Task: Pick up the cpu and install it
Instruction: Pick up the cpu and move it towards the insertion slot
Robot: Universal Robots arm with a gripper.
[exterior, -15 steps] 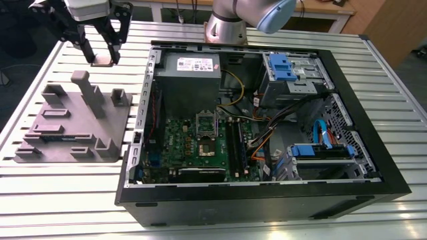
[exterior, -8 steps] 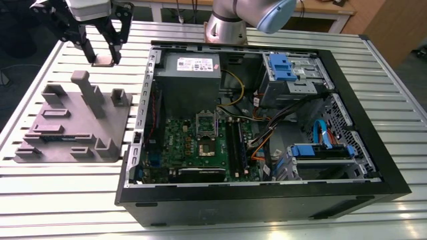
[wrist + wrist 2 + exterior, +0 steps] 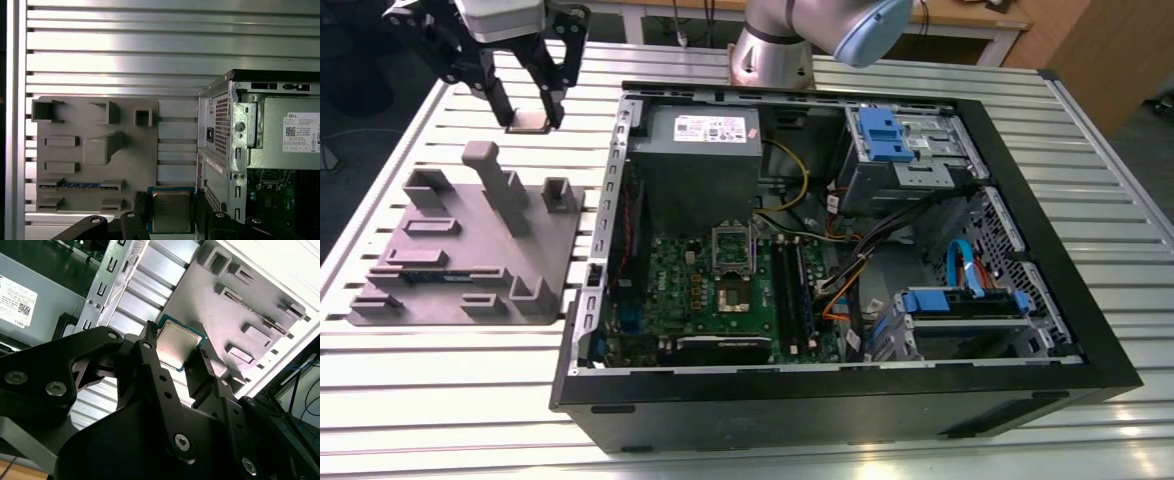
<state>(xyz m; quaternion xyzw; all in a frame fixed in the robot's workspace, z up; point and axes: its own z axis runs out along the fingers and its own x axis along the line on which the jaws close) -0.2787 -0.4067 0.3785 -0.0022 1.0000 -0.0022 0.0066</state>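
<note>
Silver and flat, the cpu [image 3: 179, 345] is being pinched tight by the end effector [image 3: 528, 113], which is hanging over the worktop [image 3: 440, 390] outside the computer case [image 3: 854, 405], while the green board [image 3: 670, 272] is lying inside the case, off toward the exterior view's right.

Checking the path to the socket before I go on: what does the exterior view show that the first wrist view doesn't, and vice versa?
Extra in the exterior view: the blue drive bays, the arm's base. Extra in the first wrist view: the case's rear power inlet, and the cpu face-on with its green edge. Shared: the gripper shut on the cpu, the grey fixture, the labelled power supply, the slatted table.
</note>
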